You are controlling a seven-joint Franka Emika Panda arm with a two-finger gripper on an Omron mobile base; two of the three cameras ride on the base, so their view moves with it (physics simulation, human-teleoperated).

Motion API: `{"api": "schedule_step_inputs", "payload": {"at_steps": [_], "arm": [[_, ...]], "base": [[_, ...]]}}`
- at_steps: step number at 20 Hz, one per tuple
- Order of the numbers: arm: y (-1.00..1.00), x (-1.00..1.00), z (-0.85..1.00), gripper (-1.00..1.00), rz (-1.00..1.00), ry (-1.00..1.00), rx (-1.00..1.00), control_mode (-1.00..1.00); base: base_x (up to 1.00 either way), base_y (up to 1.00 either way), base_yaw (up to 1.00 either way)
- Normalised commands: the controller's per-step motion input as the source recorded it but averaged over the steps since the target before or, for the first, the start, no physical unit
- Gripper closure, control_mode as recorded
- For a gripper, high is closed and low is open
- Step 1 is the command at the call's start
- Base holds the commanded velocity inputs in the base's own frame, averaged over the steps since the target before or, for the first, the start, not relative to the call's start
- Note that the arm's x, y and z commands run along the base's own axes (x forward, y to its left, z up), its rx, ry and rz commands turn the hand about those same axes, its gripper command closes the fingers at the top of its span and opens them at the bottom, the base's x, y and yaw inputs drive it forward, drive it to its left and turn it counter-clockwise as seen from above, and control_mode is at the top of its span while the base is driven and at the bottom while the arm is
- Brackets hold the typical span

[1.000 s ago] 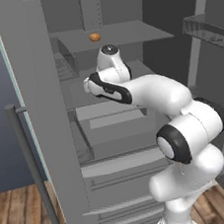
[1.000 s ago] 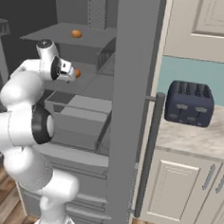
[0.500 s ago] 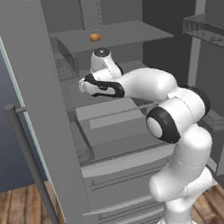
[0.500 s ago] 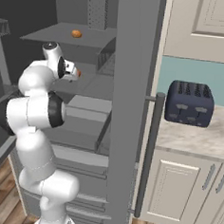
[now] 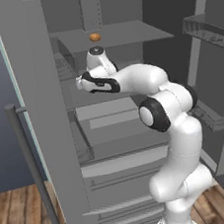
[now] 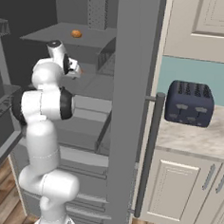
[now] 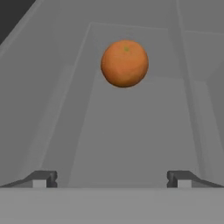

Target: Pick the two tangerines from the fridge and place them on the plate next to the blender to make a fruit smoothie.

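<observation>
Inside fridge (image 5: pixel 53 141), we are holding our tool (image 7: pixel 111 178) spread wide, empty, facing a tangerine (image 7: pixel 124 63) on a shelf (image 7: pixel 131 144).

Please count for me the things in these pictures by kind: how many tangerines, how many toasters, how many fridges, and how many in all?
Tangerines: 2, the upper-shelf tangerine and the lower-shelf tangerine
Toaster: 1
Fridge: 1
Total: 4
</observation>
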Motion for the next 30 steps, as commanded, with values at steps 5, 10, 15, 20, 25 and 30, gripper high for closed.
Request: {"api": "schedule_step_inputs", "payload": {"at_steps": [5, 10, 15, 20, 25, 30], "arm": [[0.00, 0.49, -0.13, -1.00, -0.01, 0.00, 0.00, -1.00], [0.00, 0.38, -0.33, -1.00, 0.00, 0.00, 0.00, -1.00], [0.00, 0.40, -0.11, -1.00, 0.00, 0.00, 0.00, -1.00], [0.00, 0.51, -0.09, -1.00, 0.00, 0.01, 0.00, -1.00], [0.00, 0.50, -0.09, -1.00, 0.00, 0.06, 0.00, -1.00], [0.00, 0.34, -0.30, -1.00, 0.00, 0.07, 0.00, -1.00]], "base": [[0.00, 0.00, 0.00], [0.00, 0.00, 0.00], [0.00, 0.00, 0.00], [0.00, 0.00, 0.00], [0.00, 0.00, 0.00], [0.00, 0.00, 0.00]]}}
